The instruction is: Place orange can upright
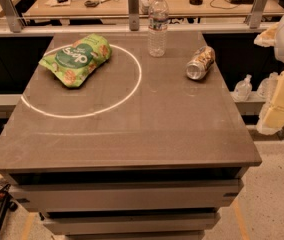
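The orange can (200, 62) lies on its side on the grey table (147, 129), near the back right edge, with its silver end facing the front. My gripper (274, 115) hangs off the table's right side, at the end of the cream-coloured arm. It is to the right of the can and lower in the picture, well apart from it, and holds nothing that I can see.
A clear water bottle (157, 26) stands upright at the back, left of the can. A green snack bag (77, 58) lies at the back left inside a white painted circle (132, 91). Small clear bottles (243, 88) stand on a ledge to the right.
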`<state>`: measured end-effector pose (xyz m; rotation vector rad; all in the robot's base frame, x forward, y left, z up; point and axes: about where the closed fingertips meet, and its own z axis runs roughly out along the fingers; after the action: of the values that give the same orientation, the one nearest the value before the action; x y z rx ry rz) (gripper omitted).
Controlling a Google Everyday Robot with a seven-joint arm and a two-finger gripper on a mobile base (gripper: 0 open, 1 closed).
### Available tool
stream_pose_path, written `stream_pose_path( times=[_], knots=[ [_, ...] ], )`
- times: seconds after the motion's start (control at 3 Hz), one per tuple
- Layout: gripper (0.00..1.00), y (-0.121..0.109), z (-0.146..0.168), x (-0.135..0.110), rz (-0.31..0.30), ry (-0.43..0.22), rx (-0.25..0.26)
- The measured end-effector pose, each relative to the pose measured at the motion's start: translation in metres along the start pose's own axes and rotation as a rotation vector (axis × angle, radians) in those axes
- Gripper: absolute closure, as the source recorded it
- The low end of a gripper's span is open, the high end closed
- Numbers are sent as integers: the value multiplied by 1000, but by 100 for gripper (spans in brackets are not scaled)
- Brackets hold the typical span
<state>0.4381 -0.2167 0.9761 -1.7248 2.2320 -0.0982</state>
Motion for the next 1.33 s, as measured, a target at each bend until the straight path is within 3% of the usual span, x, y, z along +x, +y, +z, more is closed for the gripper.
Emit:
stream_pose_path(
  times=[0.33,0.67,1.0,1.33],
  knots=[
    [0,0,0,0,0,0,0],
    [0,-11,-5,1,50,-29,19],
    [0,-35,-6,2,142,-91,8],
    [0,-73,-10,3,292,-131,10]
  ],
)
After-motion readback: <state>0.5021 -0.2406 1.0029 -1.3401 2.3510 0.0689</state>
